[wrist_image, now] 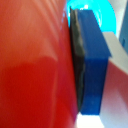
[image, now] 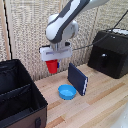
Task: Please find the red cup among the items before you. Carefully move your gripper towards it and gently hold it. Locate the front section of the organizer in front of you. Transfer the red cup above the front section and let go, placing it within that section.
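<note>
The red cup (image: 52, 66) hangs in the air above the wooden table, held by my gripper (image: 54, 61), which is shut on it. In the wrist view the red cup (wrist_image: 35, 70) fills most of the picture, pressed against a blue-padded finger (wrist_image: 95, 55). The organizer (image: 17, 95), a black fabric case with a divider wall, stands open at the exterior view's left, below and to the left of the cup. The cup is over the table, not over the organizer.
A shallow blue bowl (image: 67, 92) lies on the table below the gripper. A dark blue flat box (image: 78, 78) stands tilted beside it. A black boxy appliance (image: 111, 52) sits at the exterior view's right, with a cable passing in front of it.
</note>
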Robot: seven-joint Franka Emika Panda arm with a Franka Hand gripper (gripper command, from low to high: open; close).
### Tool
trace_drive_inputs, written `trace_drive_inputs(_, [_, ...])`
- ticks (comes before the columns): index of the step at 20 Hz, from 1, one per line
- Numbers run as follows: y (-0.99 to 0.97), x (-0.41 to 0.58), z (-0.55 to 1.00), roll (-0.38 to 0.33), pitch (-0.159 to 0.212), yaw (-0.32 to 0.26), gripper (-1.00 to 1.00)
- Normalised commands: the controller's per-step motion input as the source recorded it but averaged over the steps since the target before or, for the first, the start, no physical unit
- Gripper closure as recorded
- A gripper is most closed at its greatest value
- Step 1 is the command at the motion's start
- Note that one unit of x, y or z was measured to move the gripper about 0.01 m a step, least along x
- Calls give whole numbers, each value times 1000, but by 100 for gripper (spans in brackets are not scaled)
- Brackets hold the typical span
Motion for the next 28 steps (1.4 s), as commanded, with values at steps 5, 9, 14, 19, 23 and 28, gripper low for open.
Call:
trace_drive_inputs(5, [443, 0, 756, 109, 103, 45, 100])
trace_drive_inputs(9, [671, -57, 679, 123, 82, 35, 100])
trace_drive_inputs(14, [840, -93, 503, 88, 13, 0, 100])
trace_drive_inputs(19, [937, -116, 299, 6, 0, 0, 100])
trace_drive_inputs(23, [941, -178, 215, 0, 0, 0, 100])
trace_drive_inputs(28, [935, -324, 47, 0, 9, 0, 100])
